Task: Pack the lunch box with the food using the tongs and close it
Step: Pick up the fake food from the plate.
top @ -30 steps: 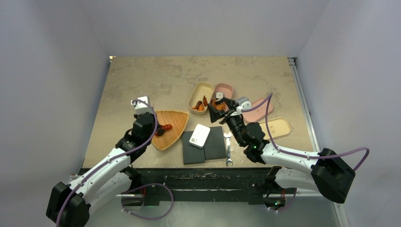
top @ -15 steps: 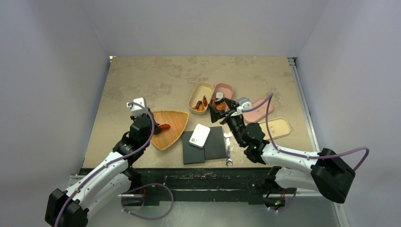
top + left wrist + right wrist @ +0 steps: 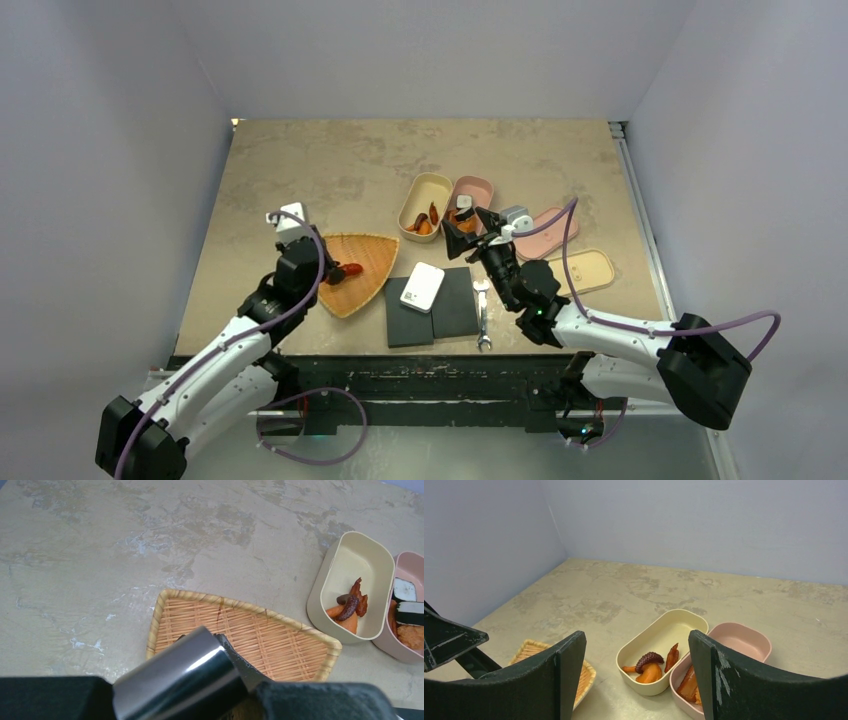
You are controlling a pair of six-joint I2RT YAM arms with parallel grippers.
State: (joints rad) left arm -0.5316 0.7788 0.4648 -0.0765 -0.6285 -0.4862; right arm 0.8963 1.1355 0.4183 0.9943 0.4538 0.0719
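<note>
While over basket [image 3: 280,640], left pincer's [image 3: 335,272] tongs [image 3: 185,680]

Beyond the right pincer [image 3: 466,222] stood two lunch boxes, the cream lunch box [image 3: 428,188] with at least three food pieces [image 3: 346,621], the pink lunch box [image 3: 474,188] with two black-and-white pieces [image 3: 411,612]; right of it lay two lids [image 3: 592,268]. At the left pincer [image 3: 328,276] were one pair of tongs [image 3: 175,680], one basket [image 3: 372,255] and one red piece [image 3: 350,268]; between both pincers, two dark slabs [image 3: 456,306], one white device [image 3: 422,286], one wrench [image 3: 483,318].

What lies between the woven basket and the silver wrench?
In the top view, dark flat pads lie between the woven basket and the wrench, a small white box resting on them.
</note>
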